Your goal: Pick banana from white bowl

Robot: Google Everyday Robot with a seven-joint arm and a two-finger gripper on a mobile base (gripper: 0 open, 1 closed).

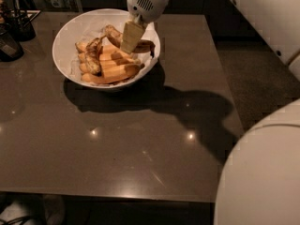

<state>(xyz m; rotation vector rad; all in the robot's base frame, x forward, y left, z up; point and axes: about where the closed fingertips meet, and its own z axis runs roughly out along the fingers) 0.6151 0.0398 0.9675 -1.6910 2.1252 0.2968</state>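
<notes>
The white bowl (65, 32) stands at the back left of the dark table, with white paper lining inside. The banana (112, 33), curved and mottled brown, is held in my gripper over the bowl's far right side. My gripper (130, 40) reaches down from the top over the bowl and grips the middle of this banana, hiding that part. Several smoother orange-yellow bananas (112, 69) lie in the bowl's front half. A small blackened banana (93, 55) lies on them to the left.
Dark containers (14, 27) stand at the table's back left corner. The table's front edge (117, 193) runs across the bottom. My white arm body (262, 172) fills the lower right, and more of it the upper right (267, 13). Floor lies to the right.
</notes>
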